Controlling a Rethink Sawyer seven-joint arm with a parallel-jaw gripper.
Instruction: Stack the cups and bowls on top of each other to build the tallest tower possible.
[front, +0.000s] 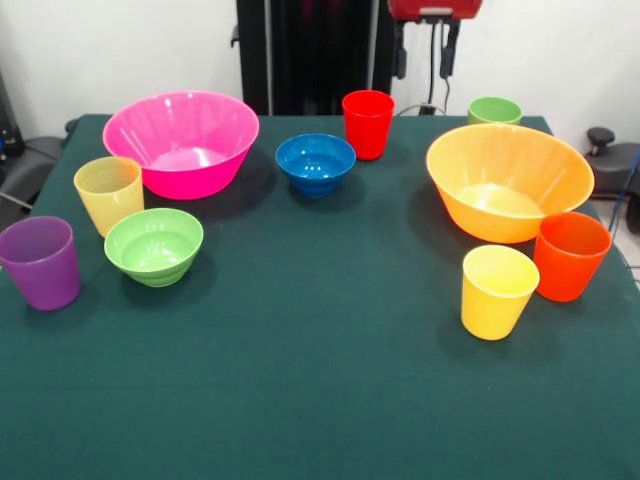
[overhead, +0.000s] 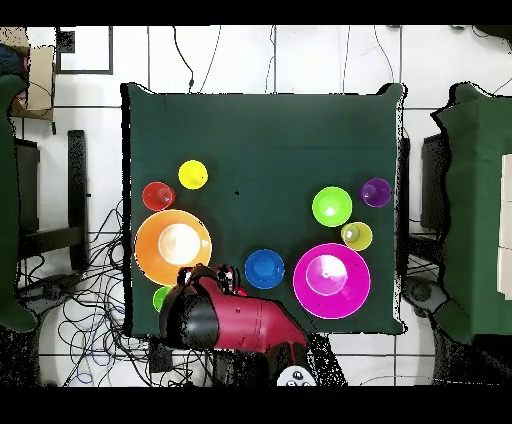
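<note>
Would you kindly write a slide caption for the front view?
Four bowls and six cups stand apart, unstacked, on the green table.

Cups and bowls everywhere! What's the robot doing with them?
Nothing is stacked yet. The robot's red arm is pulled back at its edge of the green table, touching nothing. Every cup and bowl stands apart, open side up: the pink bowl, orange bowl, blue bowl and the others.
</note>
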